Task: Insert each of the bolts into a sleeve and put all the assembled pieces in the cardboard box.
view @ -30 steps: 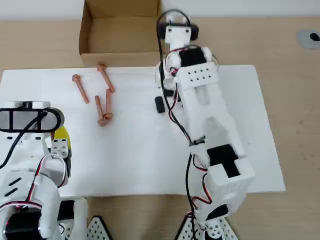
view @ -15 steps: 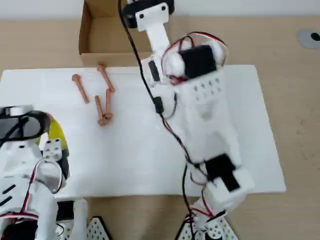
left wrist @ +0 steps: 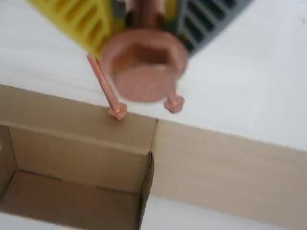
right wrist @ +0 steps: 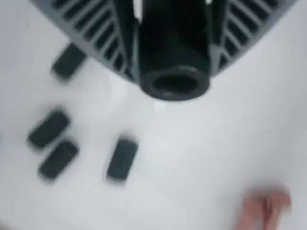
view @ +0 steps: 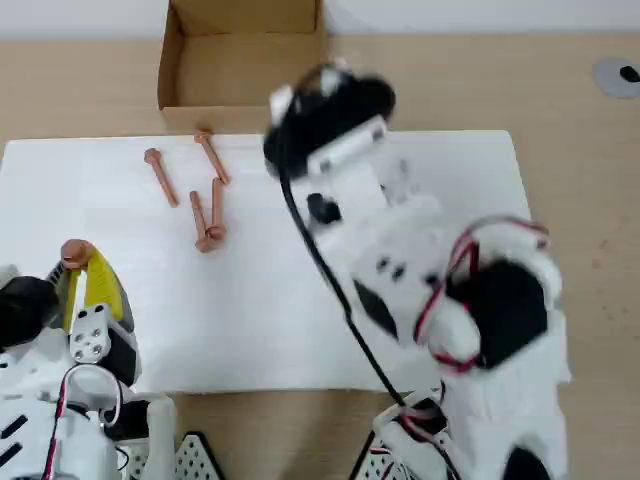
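We log the left gripper (left wrist: pixel 144 17) clamped on a copper-coloured hex-head metal bolt (left wrist: pixel 144 72), head protruding past the fingers. The right gripper (right wrist: pixel 175 24) pinches a black cylindrical sleeve (right wrist: pixel 175 67) with its bore left exposed, which we judge is for taking a shank. Four loose copper bolts (view: pixel 160 176) lie on the white sheet (view: pixel 250 300) near the open brown cardboard box (view: pixel 240 70). Four spare black sleeves (right wrist: pixel 122 159) lie under the right gripper.

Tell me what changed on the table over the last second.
The right arm rose from the white sheet and folded back toward its base, right gripper shut on a black cylindrical sleeve. The left arm drew back, left gripper holding a copper bolt. Four loose copper bolts and the brown cardboard box stayed put.
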